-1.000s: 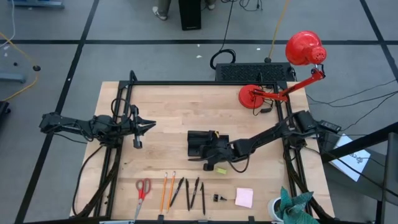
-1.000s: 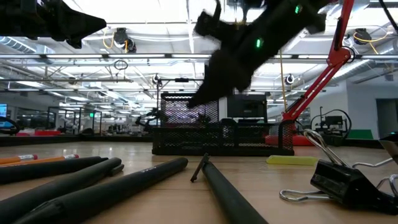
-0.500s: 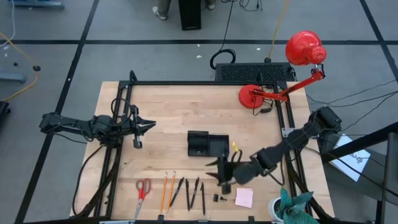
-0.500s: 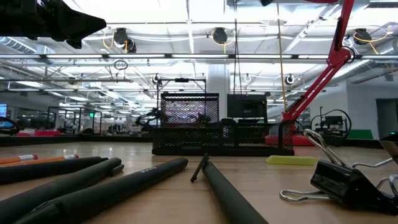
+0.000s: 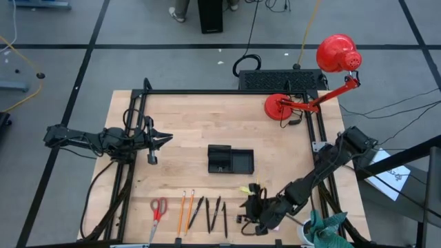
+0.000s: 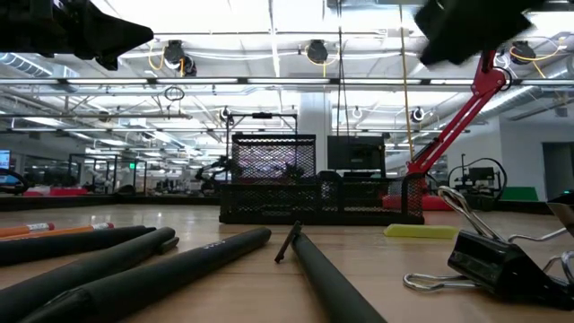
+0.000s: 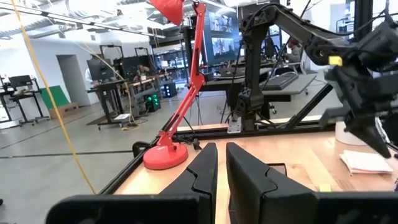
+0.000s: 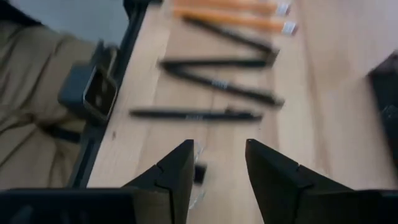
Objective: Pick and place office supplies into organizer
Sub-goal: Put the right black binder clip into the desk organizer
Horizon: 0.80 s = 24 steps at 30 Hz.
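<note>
Black pens (image 5: 215,213) beside right hand (image 5: 253,219), perhaps over binder clips.

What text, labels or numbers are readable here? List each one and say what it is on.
No text can be read in any view.
Black pens: pale marks on the barrels, too blurred to read.
Screens in the room behind the red desk lamp: lit, but too small to read.
Organizer, pink sticky-note pad, red-handled scissors: no lettering visible.

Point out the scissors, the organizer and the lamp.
Scissors (image 5: 158,207), high view, on the red handles.
Organizer (image 5: 242,163), high view, floor of its larger compartment.
Lamp (image 5: 335,53), high view, on the red shade.
</note>
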Motion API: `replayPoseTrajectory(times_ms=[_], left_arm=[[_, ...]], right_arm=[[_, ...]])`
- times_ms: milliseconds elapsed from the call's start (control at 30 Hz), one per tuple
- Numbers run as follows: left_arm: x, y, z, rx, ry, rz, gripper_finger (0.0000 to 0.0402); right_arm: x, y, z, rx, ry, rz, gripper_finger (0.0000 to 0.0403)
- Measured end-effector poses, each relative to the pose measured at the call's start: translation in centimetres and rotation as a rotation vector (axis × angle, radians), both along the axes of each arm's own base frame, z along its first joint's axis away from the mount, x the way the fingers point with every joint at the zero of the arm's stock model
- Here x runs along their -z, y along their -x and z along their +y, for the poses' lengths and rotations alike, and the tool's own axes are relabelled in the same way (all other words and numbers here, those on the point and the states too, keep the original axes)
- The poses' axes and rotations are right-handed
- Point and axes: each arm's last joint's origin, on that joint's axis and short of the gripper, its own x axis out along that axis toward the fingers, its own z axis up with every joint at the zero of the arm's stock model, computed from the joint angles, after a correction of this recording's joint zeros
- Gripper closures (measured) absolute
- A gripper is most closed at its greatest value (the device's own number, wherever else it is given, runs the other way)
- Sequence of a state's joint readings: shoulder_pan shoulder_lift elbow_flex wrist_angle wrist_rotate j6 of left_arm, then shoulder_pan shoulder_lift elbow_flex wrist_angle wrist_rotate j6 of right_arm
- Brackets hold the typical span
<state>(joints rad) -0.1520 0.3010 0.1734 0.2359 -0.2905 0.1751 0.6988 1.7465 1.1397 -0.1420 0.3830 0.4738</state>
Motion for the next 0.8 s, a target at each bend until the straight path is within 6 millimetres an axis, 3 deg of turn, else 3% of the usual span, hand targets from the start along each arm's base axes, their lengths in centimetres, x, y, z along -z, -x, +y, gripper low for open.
replayPoseTrajectory(times_ms=[233, 500, 800], left_arm=[[0.1, 0.0, 0.0, 0.002, 0.012, 0.004, 0.0360], [0.1, 0.0, 0.0, 0.002, 0.016, 0.007, 0.0360], [0.1, 0.0, 0.0, 0.002, 0.017, 0.007, 0.0360]], right_arm=[[1.5, 0.1, 0.5, -0.006, -0.085, 0.103, 0.0225], [1.6, 0.2, 0.5, 0.069, -0.144, 0.133, 0.0167], [3.6, 0.2, 1.4, 0.050, -0.165, 0.181, 0.0156]])
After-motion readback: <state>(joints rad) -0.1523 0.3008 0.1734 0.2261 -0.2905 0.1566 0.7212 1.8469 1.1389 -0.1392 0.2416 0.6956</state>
